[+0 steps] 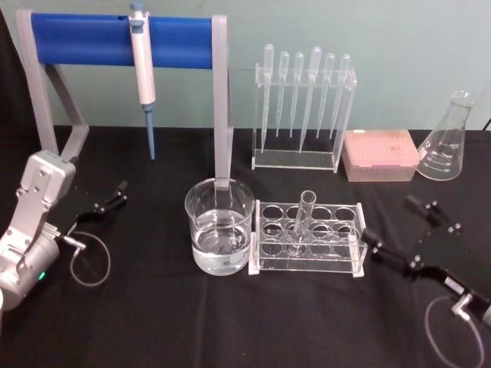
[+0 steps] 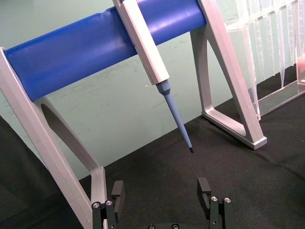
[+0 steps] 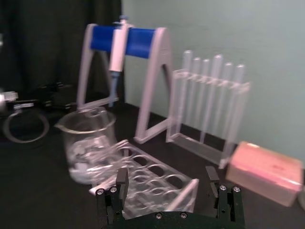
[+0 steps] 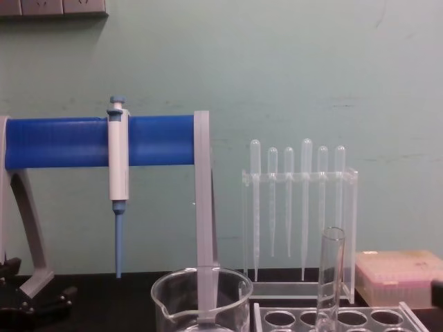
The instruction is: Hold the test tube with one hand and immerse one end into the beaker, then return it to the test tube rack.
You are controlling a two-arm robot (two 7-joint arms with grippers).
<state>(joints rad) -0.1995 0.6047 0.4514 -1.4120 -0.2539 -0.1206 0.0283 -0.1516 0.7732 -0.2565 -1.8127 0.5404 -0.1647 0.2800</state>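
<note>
Step in hand, we judge: reach for grasp, not yet made. Test tube (image 1: 305, 218) upright in test tube rack (image 1: 337, 257), left of right end effector (image 1: 390, 220), whose fingers stand apart, empty. Beaker (image 1: 219, 226), part-filled, farther left, just beside rack. Left end effector (image 2: 161, 191) also apart, parked far side of beaker. Next move, we reckon: close on tube's upper part, lift straight up.

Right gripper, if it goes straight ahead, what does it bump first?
Most likely the clear rack, straight ahead of the right gripper, jaws open; the beaker sits beyond. Depth is unclear.

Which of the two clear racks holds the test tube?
The low rack with round holes, beside the beaker; the tall rack behind holds thin pipettes.
</note>
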